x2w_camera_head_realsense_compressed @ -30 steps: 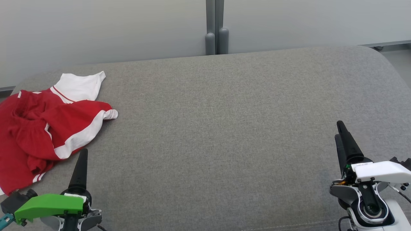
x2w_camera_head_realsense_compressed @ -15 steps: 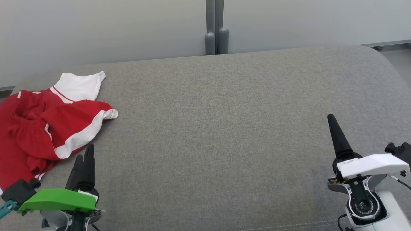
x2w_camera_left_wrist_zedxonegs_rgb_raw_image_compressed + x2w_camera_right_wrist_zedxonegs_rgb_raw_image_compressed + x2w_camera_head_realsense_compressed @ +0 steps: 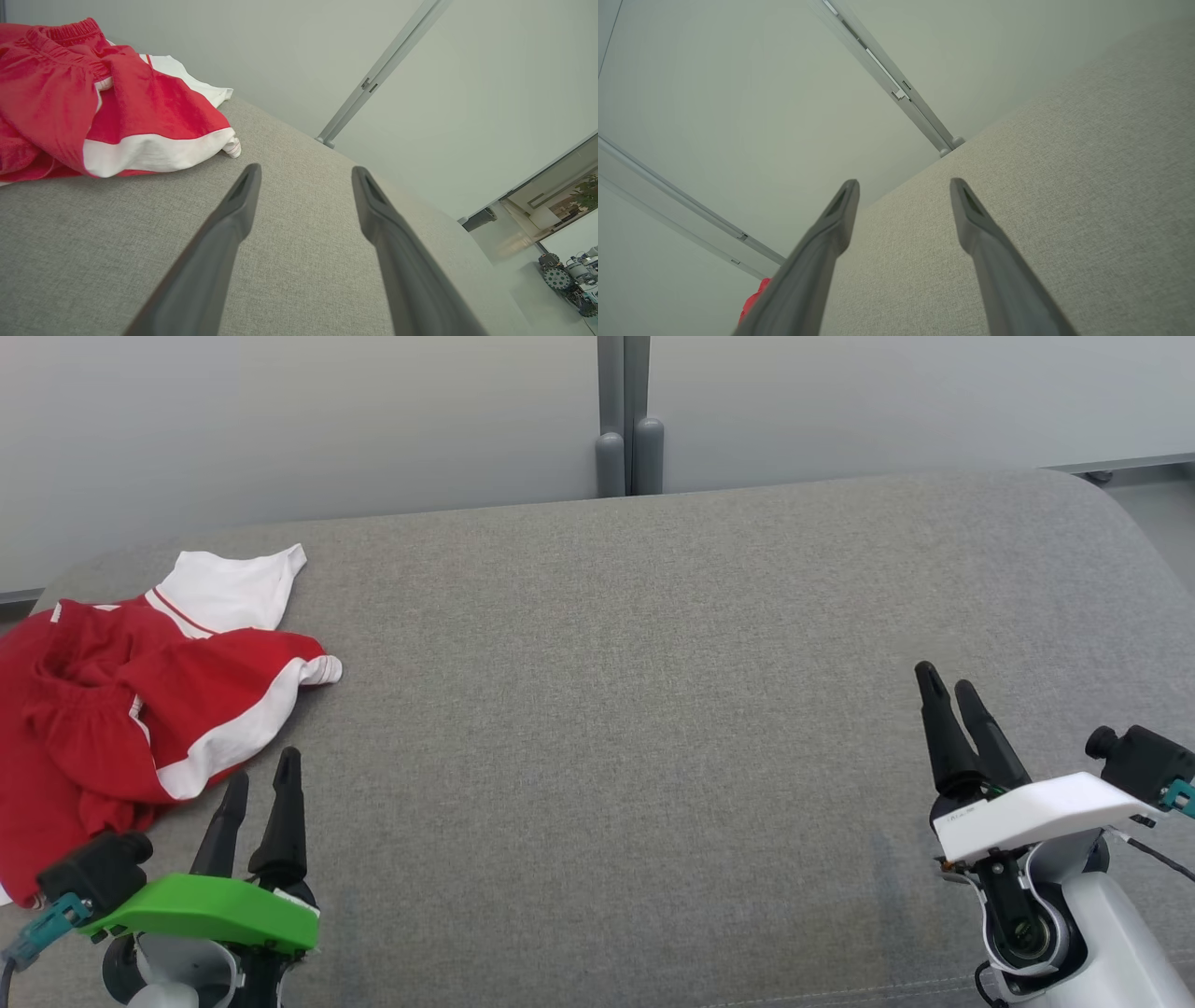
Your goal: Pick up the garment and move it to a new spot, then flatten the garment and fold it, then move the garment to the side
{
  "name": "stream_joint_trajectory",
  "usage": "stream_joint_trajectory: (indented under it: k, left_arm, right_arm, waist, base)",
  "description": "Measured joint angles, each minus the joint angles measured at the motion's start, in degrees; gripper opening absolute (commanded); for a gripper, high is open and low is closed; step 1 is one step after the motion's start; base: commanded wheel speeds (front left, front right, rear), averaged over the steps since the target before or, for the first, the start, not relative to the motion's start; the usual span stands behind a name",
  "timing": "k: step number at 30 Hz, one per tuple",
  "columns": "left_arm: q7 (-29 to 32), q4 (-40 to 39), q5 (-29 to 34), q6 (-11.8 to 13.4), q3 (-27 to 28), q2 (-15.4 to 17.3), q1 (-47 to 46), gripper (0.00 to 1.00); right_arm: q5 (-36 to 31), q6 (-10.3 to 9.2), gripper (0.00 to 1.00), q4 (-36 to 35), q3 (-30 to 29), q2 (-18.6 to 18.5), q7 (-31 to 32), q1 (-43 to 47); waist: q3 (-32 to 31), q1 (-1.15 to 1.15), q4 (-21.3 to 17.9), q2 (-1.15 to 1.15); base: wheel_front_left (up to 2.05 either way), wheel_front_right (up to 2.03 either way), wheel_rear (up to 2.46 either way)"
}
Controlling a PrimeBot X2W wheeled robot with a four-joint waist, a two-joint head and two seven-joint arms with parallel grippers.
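None of the task's stages looks done, judging from how things lie. The garment (image 3: 140,700) sits in a crumpled red-and-white heap at about nine o'clock in the head view, on the left end of the grey cushion (image 3: 607,709). It is not lifted, flattened or folded. Picking it up, moving it, smoothing, folding and setting it aside all appear to be left.

The left gripper (image 3: 263,763) is at seven o'clock, just beside the heap's near edge but apart from it. Its two dark fingers are spread with only bare cushion between them, and the left wrist view shows the cloth off toward ten o'clock of the fingertips. The right gripper (image 3: 943,677) is at four o'clock, well apart from the garment, its fingers likewise parted and holding nothing.

As for writing, there is a short dark line of print on the edge of the right gripper's white cover (image 3: 1027,807) — too small to read. No logo or label can be made out on the garment itself.
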Motion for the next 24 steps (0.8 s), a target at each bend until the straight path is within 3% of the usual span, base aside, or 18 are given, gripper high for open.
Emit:
stream_joint_trajectory:
  k: [24]
  left_arm:
    - [-4.8,-1.8,18.4,1.5,-2.1,0.0,-0.2,1.0]
  right_arm:
    - [-19.6,-1.92,1.0,-0.6,4.3,0.2,-4.3,-0.4]
  waist:
    - [0.0,0.0,0.0,0.0]
  base:
    - [0.0,0.0,0.0]
